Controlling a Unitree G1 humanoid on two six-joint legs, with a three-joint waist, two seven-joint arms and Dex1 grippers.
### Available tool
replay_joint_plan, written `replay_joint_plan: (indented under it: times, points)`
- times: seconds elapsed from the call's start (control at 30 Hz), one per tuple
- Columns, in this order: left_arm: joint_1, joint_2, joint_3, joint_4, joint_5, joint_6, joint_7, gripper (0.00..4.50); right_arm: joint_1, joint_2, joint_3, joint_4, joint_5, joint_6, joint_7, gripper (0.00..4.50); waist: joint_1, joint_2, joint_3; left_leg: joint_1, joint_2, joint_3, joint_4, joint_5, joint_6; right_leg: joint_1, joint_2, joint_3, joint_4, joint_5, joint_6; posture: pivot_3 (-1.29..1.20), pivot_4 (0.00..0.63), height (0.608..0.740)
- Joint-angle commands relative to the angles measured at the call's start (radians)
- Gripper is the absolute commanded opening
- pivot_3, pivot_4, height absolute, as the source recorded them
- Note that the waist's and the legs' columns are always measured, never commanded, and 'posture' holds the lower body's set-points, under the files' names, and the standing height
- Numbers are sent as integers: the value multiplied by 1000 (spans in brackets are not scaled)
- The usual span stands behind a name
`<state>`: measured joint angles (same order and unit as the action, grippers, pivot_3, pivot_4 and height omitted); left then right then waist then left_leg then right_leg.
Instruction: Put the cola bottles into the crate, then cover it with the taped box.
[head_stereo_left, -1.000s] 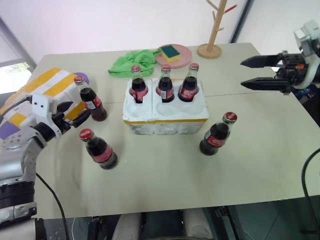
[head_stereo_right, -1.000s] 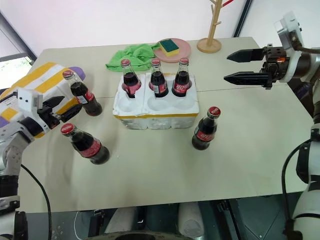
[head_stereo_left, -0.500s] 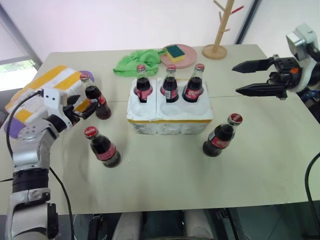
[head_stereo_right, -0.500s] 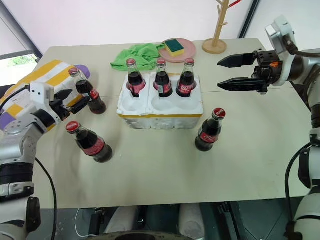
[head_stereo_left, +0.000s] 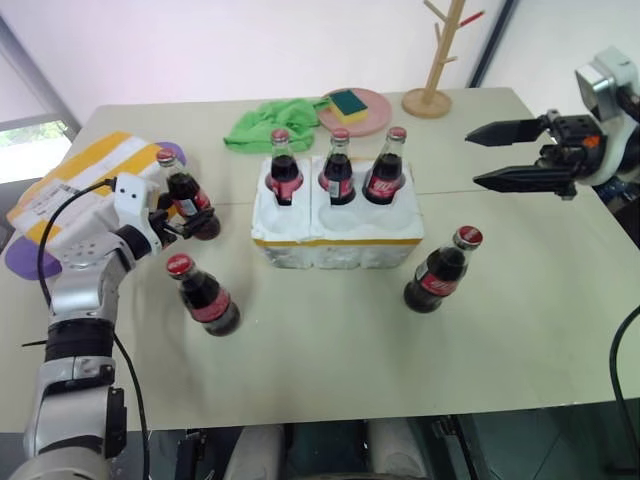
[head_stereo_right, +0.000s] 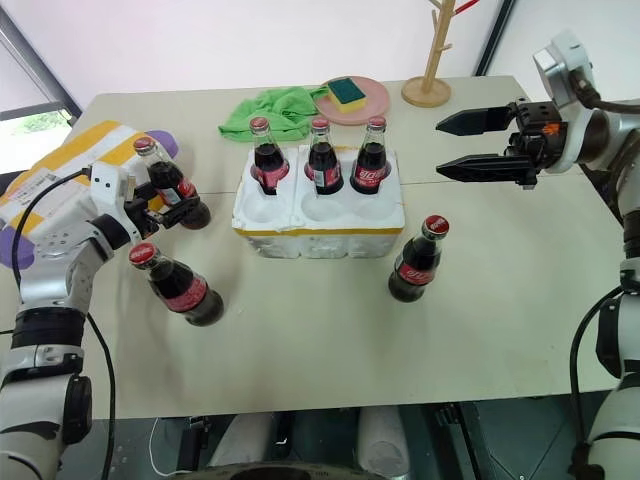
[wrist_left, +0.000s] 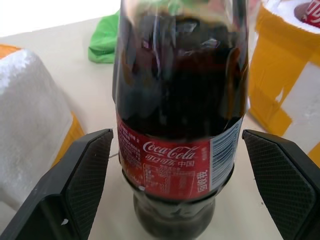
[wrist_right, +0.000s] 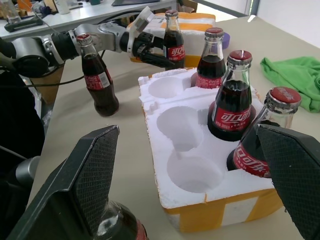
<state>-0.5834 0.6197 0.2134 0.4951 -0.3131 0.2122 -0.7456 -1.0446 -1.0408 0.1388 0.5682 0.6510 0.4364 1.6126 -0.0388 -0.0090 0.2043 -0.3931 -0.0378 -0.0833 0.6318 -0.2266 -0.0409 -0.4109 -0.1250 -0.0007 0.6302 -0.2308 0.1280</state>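
Left pincer (head_stereo_left: 180, 222) stood spread around a cola bottle (head_stereo_left: 184, 193) beside the taped box (head_stereo_left: 70, 190); right pincer (head_stereo_left: 490, 156) hung spread above the worktop (head_stereo_left: 330, 340); crate (head_stereo_left: 338, 226) held three bottles.

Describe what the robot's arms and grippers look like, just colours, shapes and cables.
Both arms are silver-grey metal segments with darker black joints. The left gripper and right gripper each have two long, tapered black fingers with cross-hatched textured pads, below a white block-shaped housing. A thin black cable loops along the left arm; another hangs below the right arm. The right wrist shows small orange details.
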Motion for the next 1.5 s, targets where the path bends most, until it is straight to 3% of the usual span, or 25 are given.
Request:
replay_joint_plan:
  times: [0.03, 0.3, 0.47, 0.8, 1.0, 1.13, 1.3, 1.5]
  points:
    - [-39, 4, 5, 15, 7, -31, -8, 4338, -7, -8, -47, -32, 21, 1, 2, 4500, 0, 0, 0, 0, 0, 0, 0, 0, 0, 0, 0, 0, 0, 0, 0, 0, 150, 740]
    - [-78, -20, -7, 60, 20, -47, -27, 4338, 28, -29, -65, -80, 54, 29, 2, 4500, -2, 0, 0, 0, 0, 0, 0, 0, 0, 0, 0, 0, 0, 0, 0, 0, 150, 740]
    - [-74, -20, -2, 64, 19, -44, -33, 2757, 39, -38, -78, -113, 82, 56, 2, 4500, -1, 0, 0, 0, 0, 0, 0, 0, 0, 0, 0, 0, 0, 0, 0, 0, 150, 740]
    - [-49, 12, 43, -49, -31, 35, -47, 2808, 36, -37, -79, -120, 93, 102, 2, 4500, -3, 0, 0, 0, 0, 0, 0, 0, 0, 0, 0, 0, 0, 0, 0, 0, 150, 740]
    - [-46, 105, 83, -328, -183, 267, -121, 2808, 47, -30, -89, -121, 69, 41, 2, 4500, -2, -2, 1, -17, 0, -1, 3, 1, -1, -18, 0, 0, 2, 2, 0, 0, 150, 740]
    - [-118, 185, 86, -433, -268, 387, -168, 2808, 56, -24, -92, -114, 65, 32, 2, 4500, 1, -4, 2, -19, 0, -1, 2, 1, -1, -19, 0, 0, 1, 4, 0, 0, 150, 740]
    - [-243, 202, 63, -442, -334, 484, -189, 2808, 67, -17, -101, -116, 64, 35, 2, 4500, 3, -4, 2, -18, 0, -1, 3, 1, -1, -17, 0, 0, 0, 4, 1, 0, 150, 740]
    - [-346, 142, -47, -361, -294, 460, -255, 2808, 88, -12, -127, -124, 54, 40, 2, 4500, -3, -4, 2, -17, 0, -1, 3, 1, -1, -17, 1, 0, 1, 4, 1, 0, 150, 740]
